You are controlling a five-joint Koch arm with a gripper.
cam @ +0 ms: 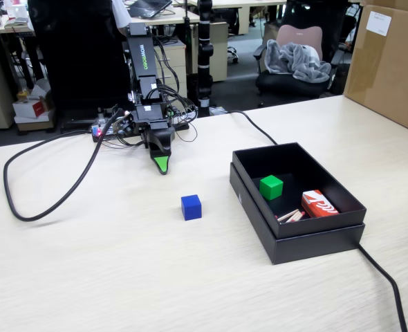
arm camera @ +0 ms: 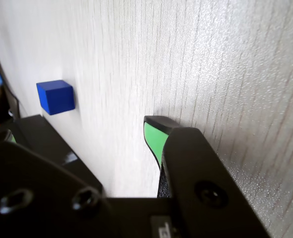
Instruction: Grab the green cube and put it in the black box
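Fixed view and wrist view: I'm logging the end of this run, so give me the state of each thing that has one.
green cube: inside the black box, resting on its floor.
black box: open, nested in its lid.
blue cube: on the table, outside the box.
gripper: empty, tip down near the table; open or shut cannot be told.
red pack: lying inside the box.

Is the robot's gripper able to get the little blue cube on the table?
Probably yes: the small blue cube sits alone on bare table, just ahead of the gripper, nothing between.

Matte green cube (cam: 271, 187), wood-grain table (cam: 121, 270)
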